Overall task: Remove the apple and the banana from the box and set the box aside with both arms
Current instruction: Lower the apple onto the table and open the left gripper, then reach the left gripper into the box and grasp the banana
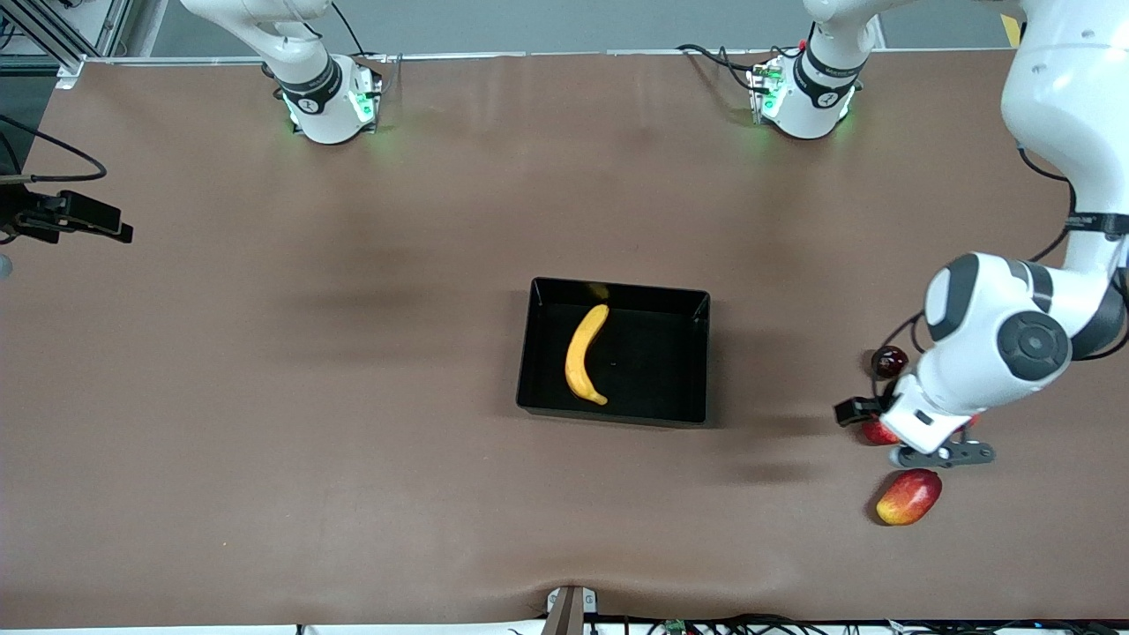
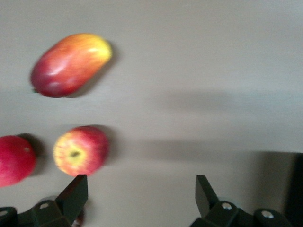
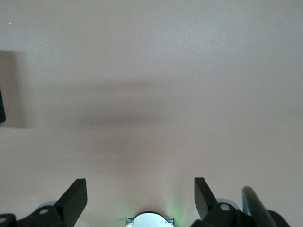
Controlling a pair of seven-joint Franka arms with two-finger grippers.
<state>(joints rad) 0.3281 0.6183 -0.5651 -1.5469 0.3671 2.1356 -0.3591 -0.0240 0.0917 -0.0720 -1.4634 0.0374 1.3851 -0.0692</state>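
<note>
The black box (image 1: 697, 353) sits mid-table with the yellow banana (image 1: 586, 354) lying inside it. Toward the left arm's end of the table, the small red-and-yellow apple (image 2: 80, 150) lies on the brown tabletop, partly covered by the arm in the front view (image 1: 873, 433). My left gripper (image 2: 141, 189) hovers open over bare table right beside the apple, with nothing between its fingers. Over bare table near its own base (image 3: 149, 220), my right gripper (image 3: 140, 189) is open and empty; it shows at the left edge of the front view.
An oval red-yellow mango (image 1: 908, 496) lies nearer the front camera than the apple. A darker plain red round fruit (image 1: 889, 362) lies farther from it. My black right gripper (image 1: 71, 216) juts in at the right arm's end of the table.
</note>
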